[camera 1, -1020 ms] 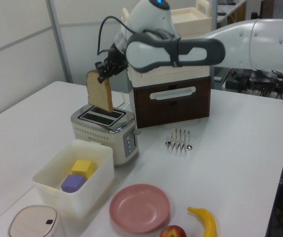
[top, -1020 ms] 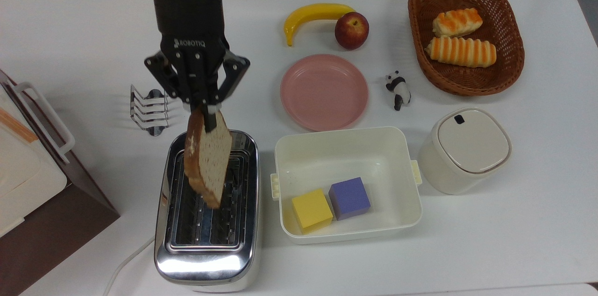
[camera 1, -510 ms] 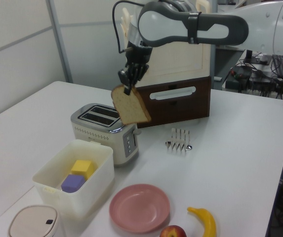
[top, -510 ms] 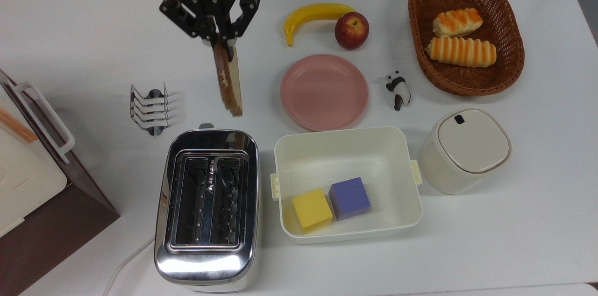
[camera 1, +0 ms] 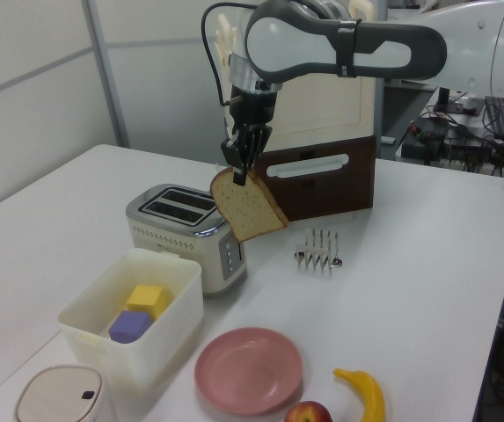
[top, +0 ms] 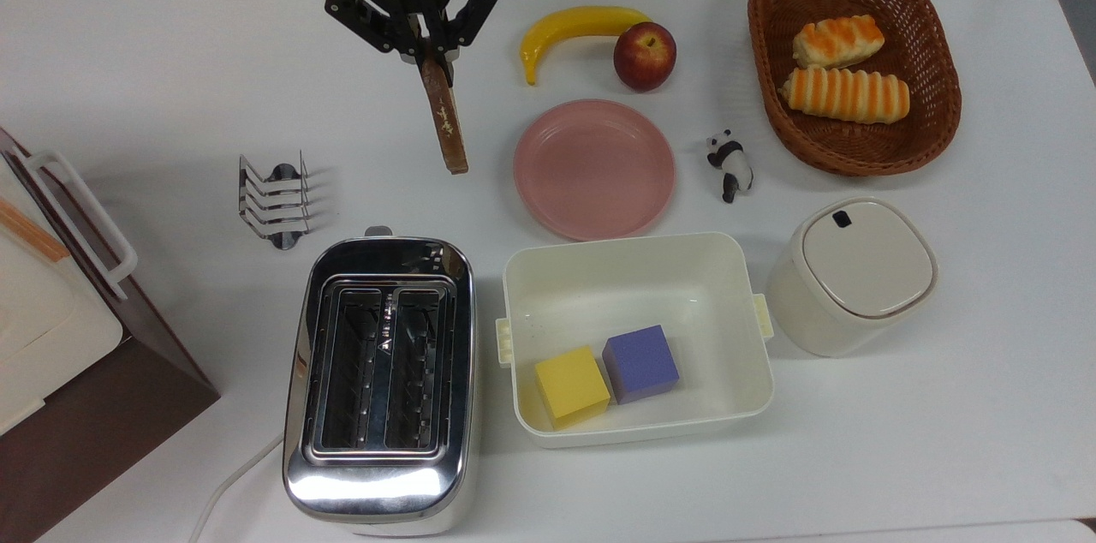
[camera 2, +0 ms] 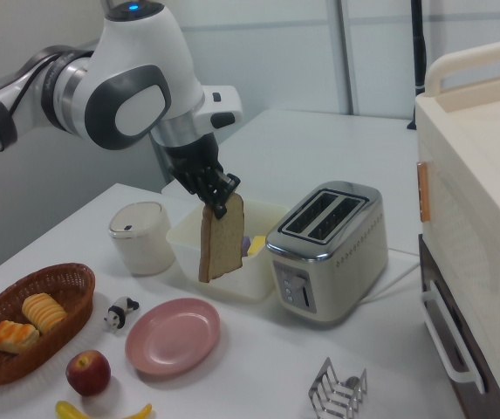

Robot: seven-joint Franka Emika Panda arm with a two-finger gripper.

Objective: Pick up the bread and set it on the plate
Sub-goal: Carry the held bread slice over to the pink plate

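Observation:
My gripper (top: 425, 55) (camera 1: 239, 173) (camera 2: 220, 205) is shut on the top edge of the bread (top: 445, 119) (camera 1: 250, 207) (camera 2: 221, 237), a speckled tan slice with a dark crust. The slice hangs upright in the air, edge-on in the top view. It is just to the left of the pink plate (top: 594, 169) in the top view, and well above the plate (camera 1: 248, 369) (camera 2: 174, 335) in the side views. The plate has nothing on it.
A chrome toaster (top: 381, 384) with empty slots stands below the bread in the top view, a metal toast rack (top: 276, 200) to its left. A white tub (top: 635, 336) with yellow and purple blocks, a banana (top: 574, 27), an apple (top: 644, 56), a panda figure (top: 729, 164), a basket (top: 852, 59) and a lidded container (top: 852, 273) surround the plate.
The gripper carried the bread away from above the toaster and across toward the plate. The slice has turned edge-on in the top view.

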